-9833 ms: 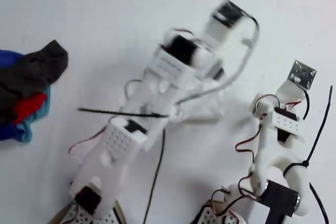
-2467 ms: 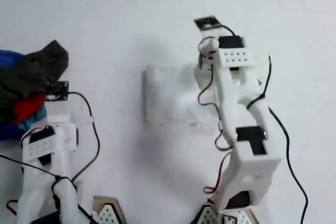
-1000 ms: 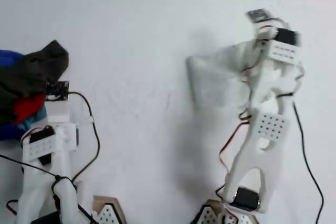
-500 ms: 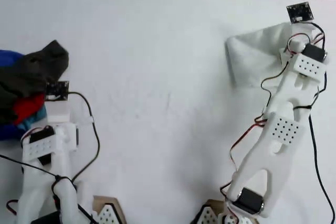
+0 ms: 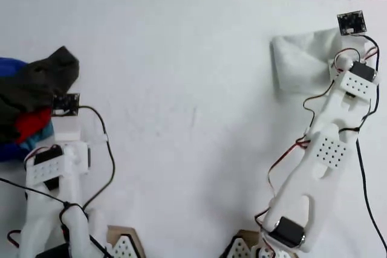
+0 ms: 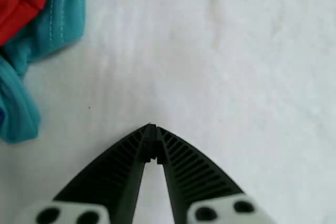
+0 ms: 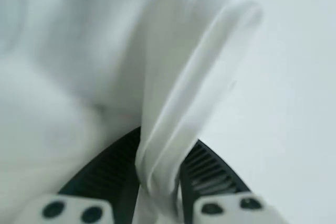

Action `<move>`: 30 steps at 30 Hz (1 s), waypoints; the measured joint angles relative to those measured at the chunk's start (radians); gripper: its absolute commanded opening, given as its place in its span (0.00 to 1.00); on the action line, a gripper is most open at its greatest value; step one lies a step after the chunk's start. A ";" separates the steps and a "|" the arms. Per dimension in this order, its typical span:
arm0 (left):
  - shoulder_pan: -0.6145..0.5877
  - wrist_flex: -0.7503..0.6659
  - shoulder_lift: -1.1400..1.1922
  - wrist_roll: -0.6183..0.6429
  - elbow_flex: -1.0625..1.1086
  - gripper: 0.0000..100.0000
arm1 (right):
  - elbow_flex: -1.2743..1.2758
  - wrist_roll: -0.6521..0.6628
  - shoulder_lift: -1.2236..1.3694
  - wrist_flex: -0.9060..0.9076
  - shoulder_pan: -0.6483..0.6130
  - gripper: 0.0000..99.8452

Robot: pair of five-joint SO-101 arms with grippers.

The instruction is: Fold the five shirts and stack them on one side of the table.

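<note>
- Two right fingers [image 7: 202, 163] are clamped on a folded edge of the white shirt [image 5: 299, 61], which spreads leftward from them at the far right of the surface [image 5: 181, 46].
- Over at the left edge, the left fingers [image 6: 151, 142] are pressed together on nothing, hanging just beside the teal cloth [image 6: 58, 19] of the unfolded pile [image 5: 36, 89].
- Letting go looks like the step due for the white shirt. The pile lies well apart from it and nearer the left arm, which suits the next pick.
</note>
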 measured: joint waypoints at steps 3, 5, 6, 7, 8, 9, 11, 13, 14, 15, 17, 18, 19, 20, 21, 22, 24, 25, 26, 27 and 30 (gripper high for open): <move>0.000 0.000 0.000 0.000 0.000 0.03 | -0.002 0.000 0.003 0.012 0.000 0.16; 0.000 0.000 0.000 0.000 0.000 0.03 | -0.002 0.000 0.003 0.029 0.000 0.27; 0.000 0.000 0.000 0.000 0.000 0.03 | -0.002 0.000 0.003 0.044 0.000 0.30; 0.000 0.000 0.000 0.000 0.000 0.03 | -0.002 0.000 0.003 0.052 0.000 0.32; 0.000 0.000 0.000 0.000 0.000 0.03 | -0.002 -0.005 0.003 0.060 0.000 0.32; 0.000 0.000 0.000 0.000 0.000 0.03 | -0.002 -0.005 0.000 0.068 0.000 0.31; 0.000 0.000 0.000 0.000 0.000 0.03 | 0.000 -0.005 -0.026 0.083 0.003 0.29; 0.000 0.000 0.000 0.000 0.000 0.03 | 0.000 -0.005 -0.071 0.095 0.006 0.27; 0.000 0.000 0.000 0.000 0.000 0.03 | 0.000 -0.005 -0.097 0.101 0.008 0.27; 0.000 0.000 0.000 0.000 0.000 0.03 | 0.000 -0.005 -0.126 0.110 0.008 0.26; 0.000 0.000 0.000 0.000 0.000 0.03 | 0.000 -0.005 -0.184 0.146 0.008 0.26; 0.000 0.000 0.000 0.000 0.000 0.03 | 0.000 -0.002 -0.212 0.170 0.008 0.26; 0.000 0.000 0.000 0.000 0.000 0.03 | 0.000 -0.002 -0.241 0.201 0.008 0.26; 0.000 0.000 0.000 0.000 0.000 0.03 | 0.000 -0.002 -0.270 0.236 0.005 0.26; 0.000 0.000 0.000 0.000 0.000 0.03 | 0.000 -0.005 -0.299 0.276 -0.002 0.26; 0.000 0.000 0.000 0.000 0.000 0.03 | 0.000 -0.003 -0.328 0.318 -0.008 0.26; 0.000 0.000 0.000 0.000 0.000 0.03 | 0.000 -0.003 -0.388 0.411 -0.034 0.26; 0.000 0.000 0.000 0.000 0.000 0.03 | 0.000 -0.002 -0.417 0.456 -0.049 0.26; 0.000 0.000 0.000 0.000 0.000 0.03 | 0.000 -0.002 -0.450 0.503 -0.068 0.26; 0.000 0.000 0.000 0.000 0.000 0.03 | 0.000 -0.002 -0.480 0.552 -0.087 0.26; 0.000 0.000 0.000 0.000 0.000 0.03 | 0.000 -0.002 -0.568 0.701 -0.166 0.26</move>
